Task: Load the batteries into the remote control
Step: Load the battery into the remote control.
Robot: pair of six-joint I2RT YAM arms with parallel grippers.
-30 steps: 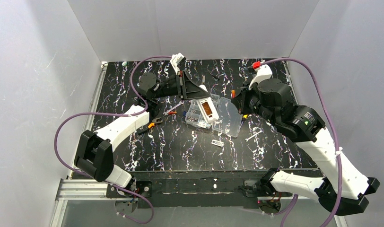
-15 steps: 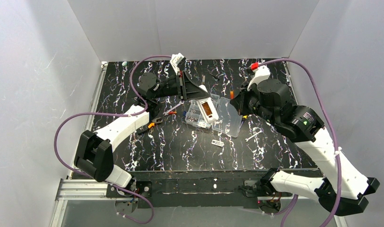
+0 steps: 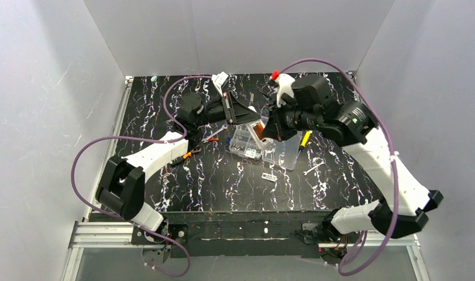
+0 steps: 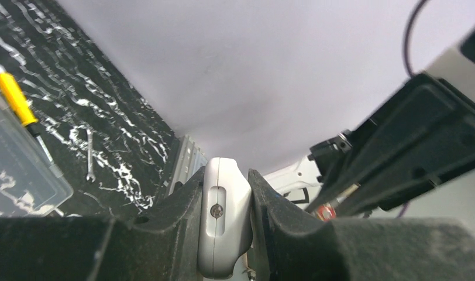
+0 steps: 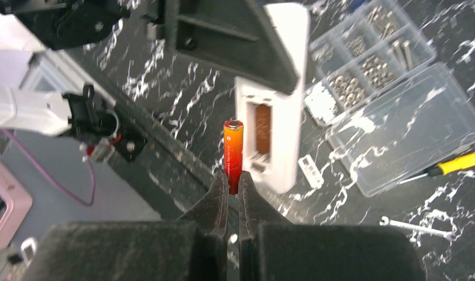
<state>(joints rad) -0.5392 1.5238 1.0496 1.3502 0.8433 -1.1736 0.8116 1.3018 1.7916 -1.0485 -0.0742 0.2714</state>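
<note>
Remote control is clamped by its edges in the left jaws and held off the counter, above the clear box. Its brownish recess is turned toward the other arm so it can be reached. An orange battery is pinched upright by its lower end in the right jaws, just beside that recess. Alignment for insertion is judged to be under way, and the recess looks unfilled.

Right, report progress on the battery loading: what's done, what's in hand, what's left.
Done: the left gripper holds the remote control with its battery recess bared; a small white cover piece lies on the table. In hand: the right gripper pinches an orange battery just short of the recess. Left: the recess looks empty, so seat this battery, then any others; refitting the cover likely follows.
</note>
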